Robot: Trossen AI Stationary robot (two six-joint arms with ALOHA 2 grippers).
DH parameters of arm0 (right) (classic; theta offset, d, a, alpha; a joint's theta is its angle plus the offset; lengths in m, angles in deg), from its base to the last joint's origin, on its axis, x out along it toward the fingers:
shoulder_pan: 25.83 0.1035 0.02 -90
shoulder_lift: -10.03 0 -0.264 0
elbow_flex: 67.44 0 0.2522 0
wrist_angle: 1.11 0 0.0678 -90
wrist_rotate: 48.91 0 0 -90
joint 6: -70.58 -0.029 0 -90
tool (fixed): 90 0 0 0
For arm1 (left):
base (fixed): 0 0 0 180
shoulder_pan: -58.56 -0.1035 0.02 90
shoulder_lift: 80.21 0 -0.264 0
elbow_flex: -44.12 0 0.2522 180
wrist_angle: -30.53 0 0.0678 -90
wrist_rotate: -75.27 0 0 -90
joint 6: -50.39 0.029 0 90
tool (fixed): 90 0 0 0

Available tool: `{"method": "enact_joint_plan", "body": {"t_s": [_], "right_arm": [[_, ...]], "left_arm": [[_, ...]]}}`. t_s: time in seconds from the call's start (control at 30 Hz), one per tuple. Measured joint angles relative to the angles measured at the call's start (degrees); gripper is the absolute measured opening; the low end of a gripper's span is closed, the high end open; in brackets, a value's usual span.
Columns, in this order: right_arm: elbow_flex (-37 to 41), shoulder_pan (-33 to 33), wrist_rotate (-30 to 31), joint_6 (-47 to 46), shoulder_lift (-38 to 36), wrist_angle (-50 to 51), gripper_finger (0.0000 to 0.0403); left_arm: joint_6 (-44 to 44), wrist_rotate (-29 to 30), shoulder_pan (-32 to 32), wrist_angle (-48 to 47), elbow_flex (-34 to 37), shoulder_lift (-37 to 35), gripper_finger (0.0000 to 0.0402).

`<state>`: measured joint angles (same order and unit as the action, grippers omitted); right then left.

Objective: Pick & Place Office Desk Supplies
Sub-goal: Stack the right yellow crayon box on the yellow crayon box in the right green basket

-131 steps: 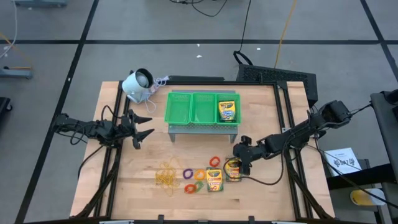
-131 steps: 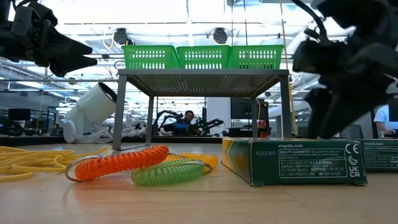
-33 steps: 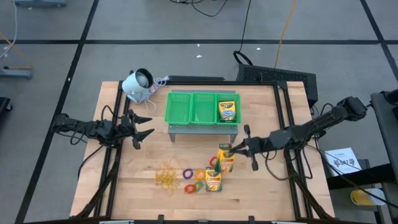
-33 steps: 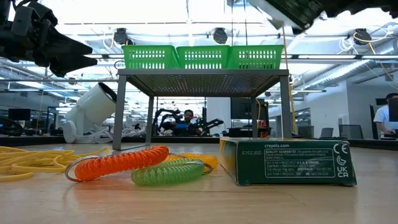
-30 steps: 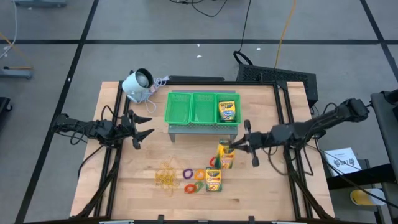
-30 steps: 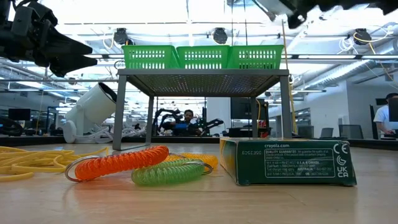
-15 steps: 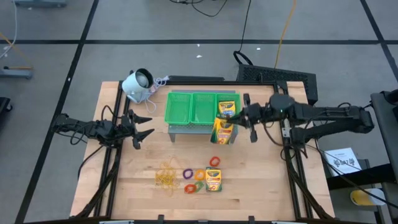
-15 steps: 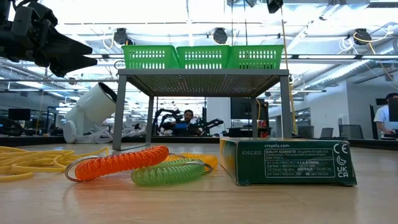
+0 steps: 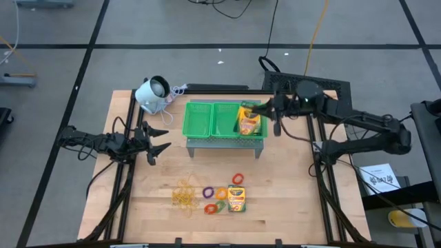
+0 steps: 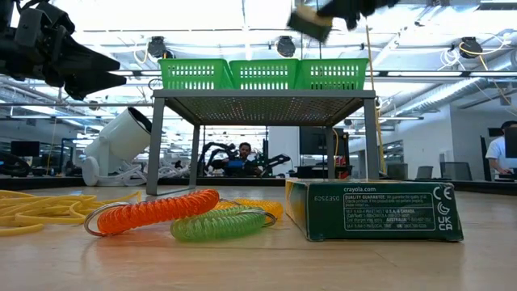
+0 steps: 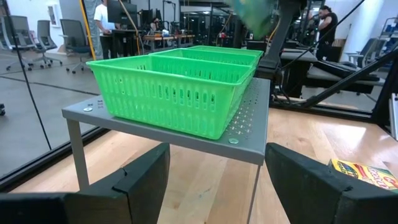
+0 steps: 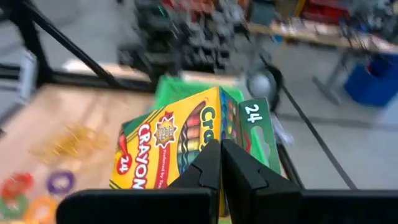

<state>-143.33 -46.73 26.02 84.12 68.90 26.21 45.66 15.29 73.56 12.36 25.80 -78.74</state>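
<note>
My right gripper (image 9: 264,114) is shut on a yellow-and-green crayon box (image 9: 248,118), which it holds in the air over the right compartment of the green tray (image 9: 212,118). A second crayon box (image 9: 236,198) lies flat on the table beside the small coloured rings (image 9: 219,193) and the tangle of yellowish rubber bands (image 9: 184,195). My left gripper (image 9: 156,141) hovers open to the left of the tray, with nothing between its fingers (image 11: 140,183). My right gripper pinches the crayon box between its two fingers at the near edge (image 12: 214,144) of the box's end. The fingers come level from the table's right side. The box sticks out ahead of them, tilted and lifted clear above the tray.
The tray stands on a grey perforated metal stand (image 10: 262,95) with thin legs. A white round-headed device (image 9: 152,93) with a cord sits at the far left corner. Bare wood lies between the stand and the rings.
My right gripper has carried the crayon box up and toward the table's far edge, from above the middle of the table to over the tray's right compartment. The arm has swung round, and the box has turned and tilted with it.
</note>
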Motion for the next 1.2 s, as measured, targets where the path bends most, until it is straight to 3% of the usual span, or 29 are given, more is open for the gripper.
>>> {"method": "enact_joint_plan", "body": {"t_s": [0.23,0.43,1.2], "right_arm": [[-1.4,-6.2,-0.2,2.7,-0.1,7.5,0.0],[-1.4,-6.3,-0.5,6.3,0.0,12.5,0.0],[0.2,-4.9,0.2,11.2,5.2,10.4,0.0005]], "left_arm": [[0.0,0.0,0.0,0.0,0.0,0.0,0.0271],[0.0,0.0,0.0,0.0,0.0,0.0,0.0271],[0.0,0.0,0.0,0.0,0.0,0.0,0.0271]]}}
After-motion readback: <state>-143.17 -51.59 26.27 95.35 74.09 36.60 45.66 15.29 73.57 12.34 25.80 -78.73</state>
